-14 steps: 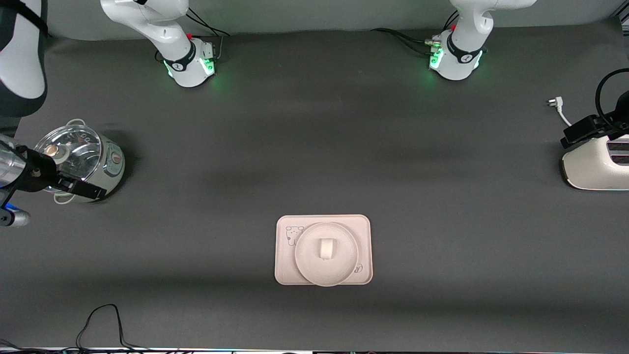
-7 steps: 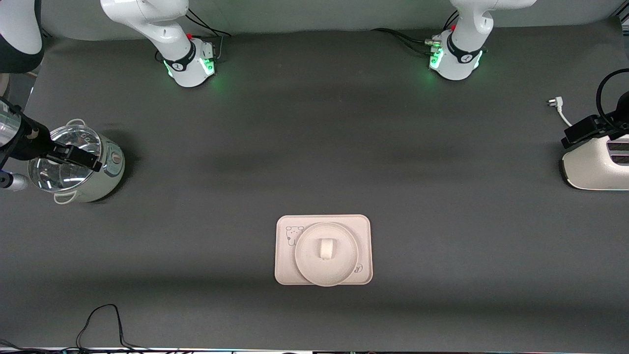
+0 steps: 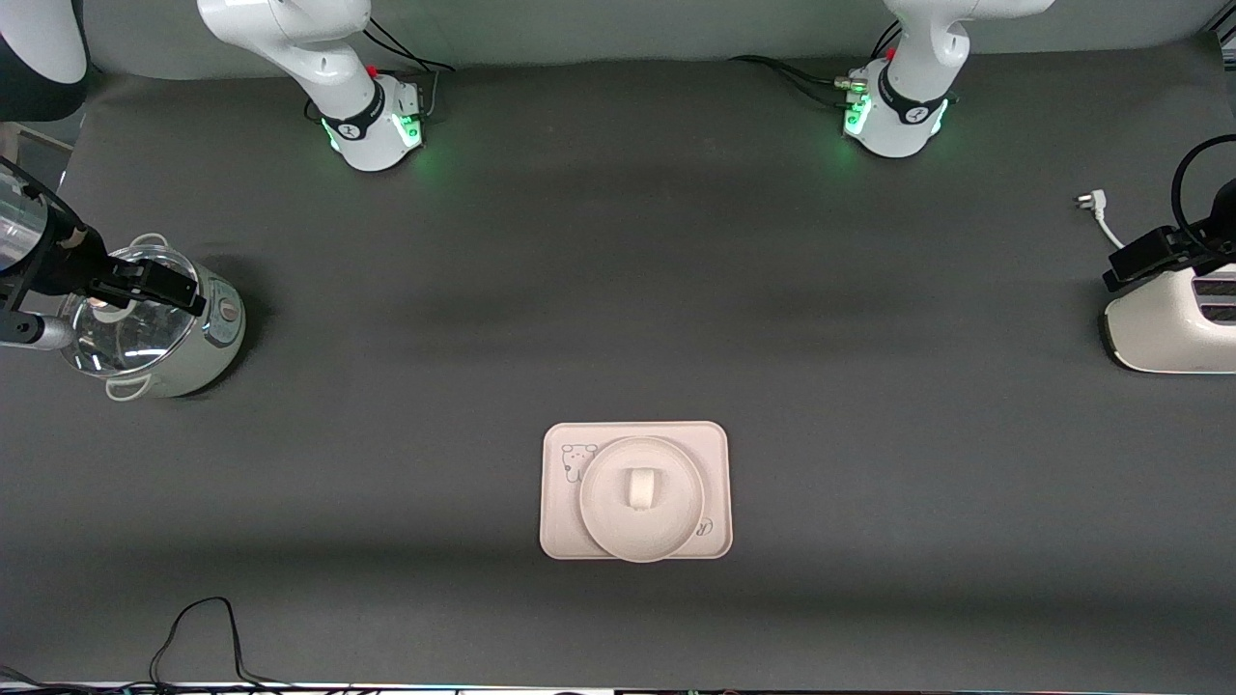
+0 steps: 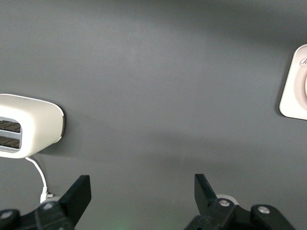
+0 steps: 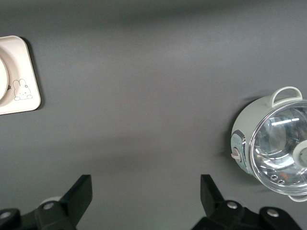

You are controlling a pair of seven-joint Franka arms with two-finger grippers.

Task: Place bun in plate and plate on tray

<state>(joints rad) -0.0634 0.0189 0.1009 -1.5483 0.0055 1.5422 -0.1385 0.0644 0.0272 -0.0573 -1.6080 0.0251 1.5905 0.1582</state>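
The small white bun lies in the middle of the round cream plate. The plate sits on the rectangular cream tray, at the table's middle, nearer the front camera. A corner of the tray with its rabbit print shows in the right wrist view, and another corner shows in the left wrist view. My right gripper is open and empty over the pot, far from the tray; its jaws stand wide apart in the right wrist view. My left gripper is open and empty over the toaster; its jaws stand wide apart in the left wrist view.
A pale green pot with a glass lid stands at the right arm's end of the table and shows in the right wrist view. A white toaster with a white plug stands at the left arm's end. A black cable lies by the front edge.
My right gripper has moved over the pot toward the robots' bases, still open. The left arm, bun, plate and tray have not moved.
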